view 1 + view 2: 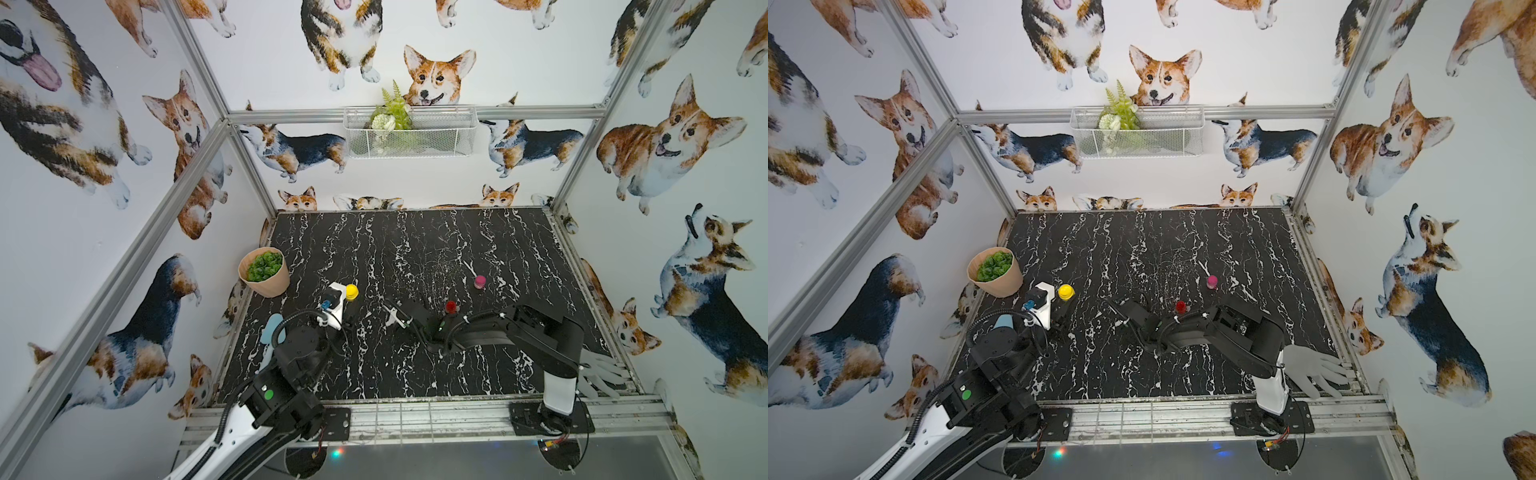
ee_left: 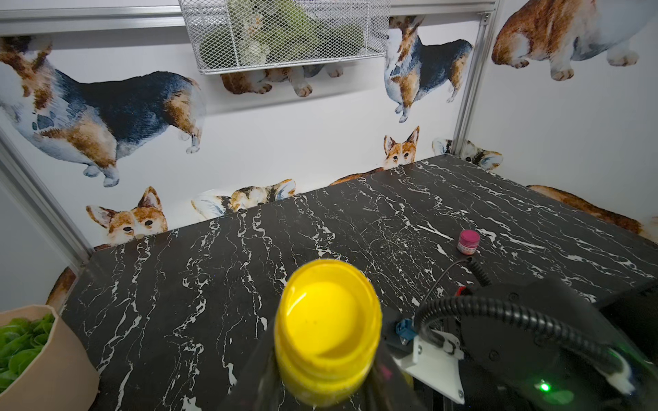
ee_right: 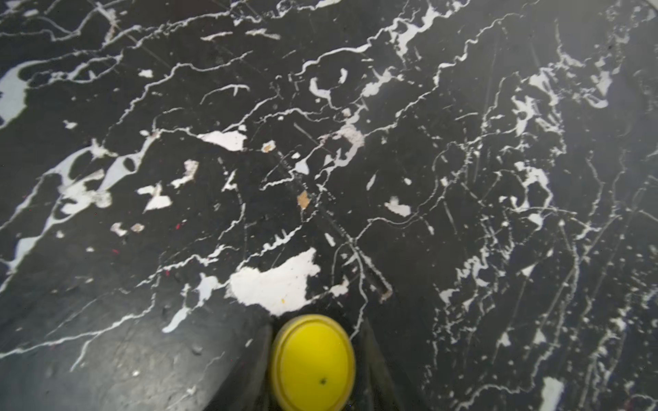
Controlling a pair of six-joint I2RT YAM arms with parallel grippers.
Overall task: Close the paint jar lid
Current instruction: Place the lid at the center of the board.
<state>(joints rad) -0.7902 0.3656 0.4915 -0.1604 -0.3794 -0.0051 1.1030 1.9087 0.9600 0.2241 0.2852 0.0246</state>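
The yellow paint jar (image 1: 352,291) (image 1: 1066,291) stands at the left of the black marble table, and its mouth (image 2: 327,320) is uncovered. My left gripper (image 2: 325,386) is shut on the jar's body, with a dark finger on each side. The yellow lid (image 3: 313,363) lies flat, face up, between the fingers of my right gripper (image 3: 313,359). That gripper is open, with a narrow gap showing on one side of the lid. In both top views the right gripper (image 1: 390,311) points down at mid-table, to the right of the jar, and hides the lid.
A red jar (image 1: 451,307) stands just behind the right arm and a pink jar (image 1: 480,281) further back right. A tan pot of greenery (image 1: 264,272) sits at the left edge. A grey glove (image 1: 602,370) lies at the front right corner. A wire basket (image 1: 409,131) hangs on the back wall.
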